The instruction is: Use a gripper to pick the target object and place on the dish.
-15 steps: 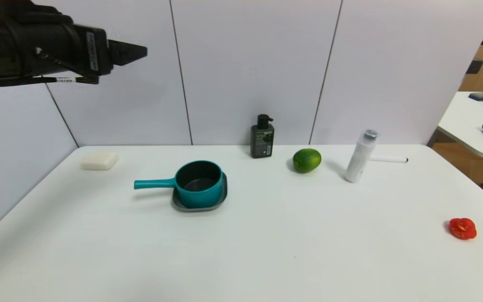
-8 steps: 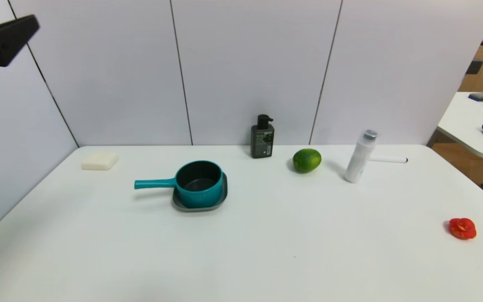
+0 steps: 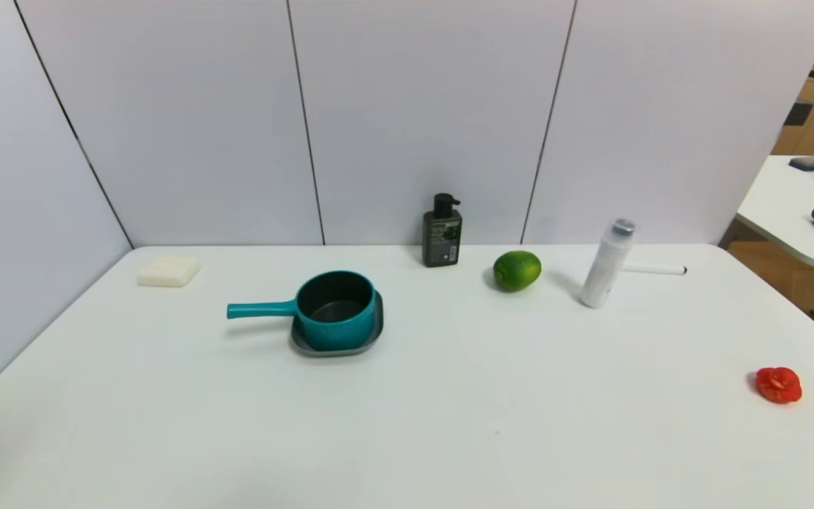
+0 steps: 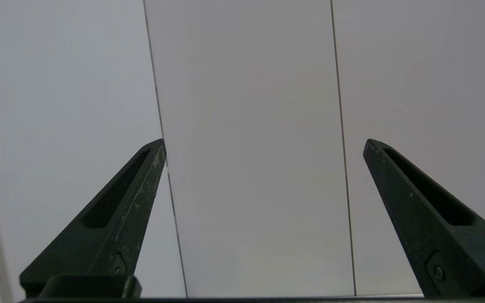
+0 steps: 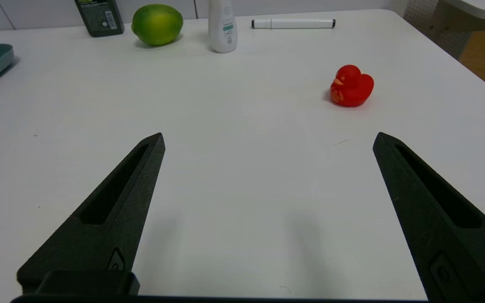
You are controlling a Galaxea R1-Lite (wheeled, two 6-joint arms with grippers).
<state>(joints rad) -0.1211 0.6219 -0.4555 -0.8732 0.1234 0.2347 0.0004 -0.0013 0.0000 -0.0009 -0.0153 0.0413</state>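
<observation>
The teal saucepan (image 3: 336, 308) is sitting upright on the grey dish (image 3: 373, 341), left of the table's middle, its long handle (image 3: 260, 309) sticking out to the left past the dish's edge. As the pan is resting on the dish with nothing gripping it, the placing is looking done; little seems to be left beyond the arms parking themselves.

The left gripper (image 4: 264, 145) is hanging out of the head view, pointing at the bare wall panels, its two fingers standing wide apart and clamping nothing. The right gripper (image 5: 268, 139) is hovering low over the near right part of the white table (image 3: 449, 424), its fingers likewise spread wide and carrying nothing.

Counting outward, there is one saucepan and one dish. To the far left one white soap-like block (image 3: 167, 271) is lying near the wall. Along the far edge one dark pump bottle (image 3: 441, 230) is standing, then one green fruit (image 3: 517, 270), one white bottle (image 3: 608, 264) and one white marker (image 3: 654, 268) lying behind it. Well apart, at the near right, one red toy duck (image 5: 350, 86) is sitting alone.
</observation>
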